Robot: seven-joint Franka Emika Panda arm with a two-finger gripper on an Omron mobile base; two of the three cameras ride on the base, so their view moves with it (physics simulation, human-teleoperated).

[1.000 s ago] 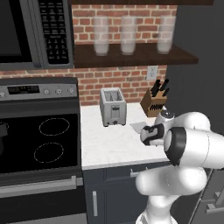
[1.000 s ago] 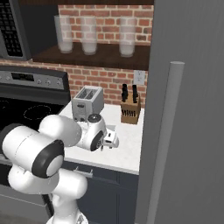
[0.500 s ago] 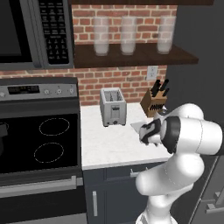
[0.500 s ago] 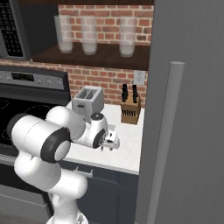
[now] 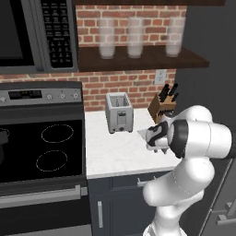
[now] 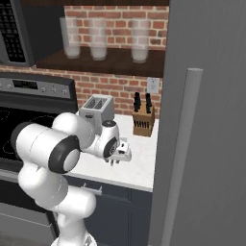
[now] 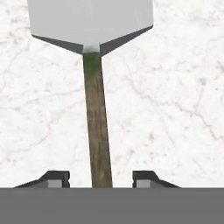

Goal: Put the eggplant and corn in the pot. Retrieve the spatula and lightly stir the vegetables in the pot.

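Observation:
The spatula [image 7: 97, 127] lies flat on the white marble counter, its grey blade [image 7: 92, 24] at the top of the hand view and its brown-green handle running down between my fingertips. My gripper [image 7: 100, 177] straddles the handle, open, with a gap on each side. In the left base view the gripper [image 5: 155, 142] hangs low over the counter's right part, with the pale blade [image 5: 144, 133] just left of it. In the right base view the gripper [image 6: 118, 157] points down at the counter. A dark rim [image 5: 2, 138] at the stove's left edge may be the pot. Eggplant and corn are out of view.
A toaster [image 5: 119, 112] stands at the back of the counter [image 5: 115, 156] and a knife block [image 5: 162, 103] at the back right. The black stove [image 5: 46, 147] is to the left, the grey fridge wall [image 6: 202, 120] to the right. A shelf with glass jars [image 5: 136, 32] hangs above.
The hand has stayed over the spatula while the arm's elbow has shifted a little. Nothing on the counter has moved.

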